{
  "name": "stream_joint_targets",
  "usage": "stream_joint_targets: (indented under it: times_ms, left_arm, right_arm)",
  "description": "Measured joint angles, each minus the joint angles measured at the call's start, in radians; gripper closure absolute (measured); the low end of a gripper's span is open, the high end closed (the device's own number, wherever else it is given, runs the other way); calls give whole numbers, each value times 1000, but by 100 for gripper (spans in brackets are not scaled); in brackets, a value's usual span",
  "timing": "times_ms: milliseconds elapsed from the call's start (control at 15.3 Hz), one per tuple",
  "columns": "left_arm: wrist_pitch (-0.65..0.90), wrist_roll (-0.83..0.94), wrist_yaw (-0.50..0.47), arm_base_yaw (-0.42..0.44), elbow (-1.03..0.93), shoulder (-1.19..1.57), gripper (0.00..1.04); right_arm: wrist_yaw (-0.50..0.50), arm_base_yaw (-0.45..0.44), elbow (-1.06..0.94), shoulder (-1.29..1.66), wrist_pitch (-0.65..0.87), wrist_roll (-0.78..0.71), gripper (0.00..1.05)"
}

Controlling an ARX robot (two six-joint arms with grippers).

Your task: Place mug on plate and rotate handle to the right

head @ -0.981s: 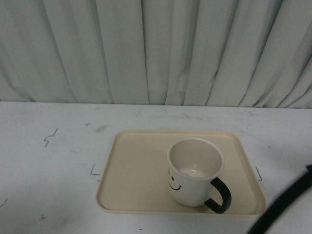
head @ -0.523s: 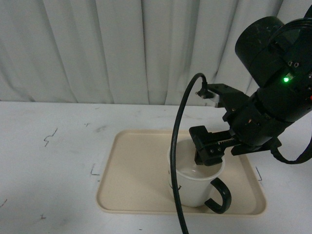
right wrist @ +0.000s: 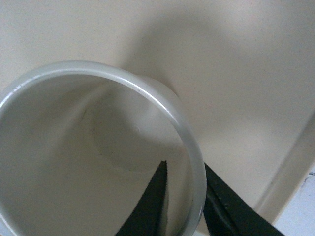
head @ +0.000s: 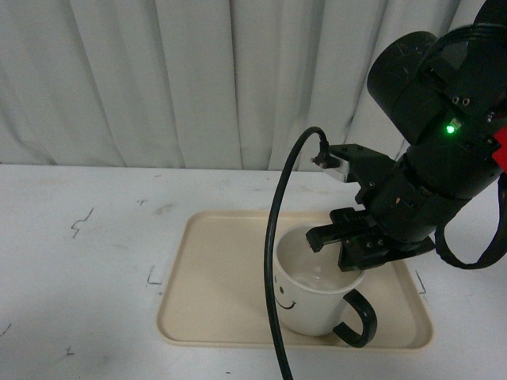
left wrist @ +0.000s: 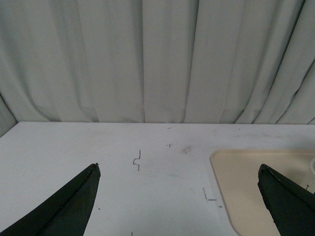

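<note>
1. The table [head: 79,269] stretches beneath both arms.
2. We see the plate [head: 214,277] lying flat under the right gripper [head: 344,252].
3. We find the left gripper [left wrist: 178,166] spread wide over bare table.
4. The mug [head: 309,305] stands on the plate, its wall between the closing fingers of the right gripper, one finger [right wrist: 147,211] inside.
5. The handle [head: 360,317] sits below that gripper, towards us and rightward.

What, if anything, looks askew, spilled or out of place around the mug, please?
Nothing spilled or damaged. The mug stands upright and empty on the plate, the right gripper straddling its rim. Only the arm's black cable droops across its front.
</note>
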Motion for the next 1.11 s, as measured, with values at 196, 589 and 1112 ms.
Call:
stream_joint_targets:
  times_ms: [196,589,1112]
  left_arm:
    - [0,0,0,0,0,0,7]
    - [0,0,0,0,0,0,7]
    - [0,0,0,0,0,0,7]
  right_arm:
    - [-10,-3,34,-1,-39,-42,97]
    - [-63,-67,282,-5,-265,-616,102]
    - [-76,-63,377,90,-412,-1000,102]
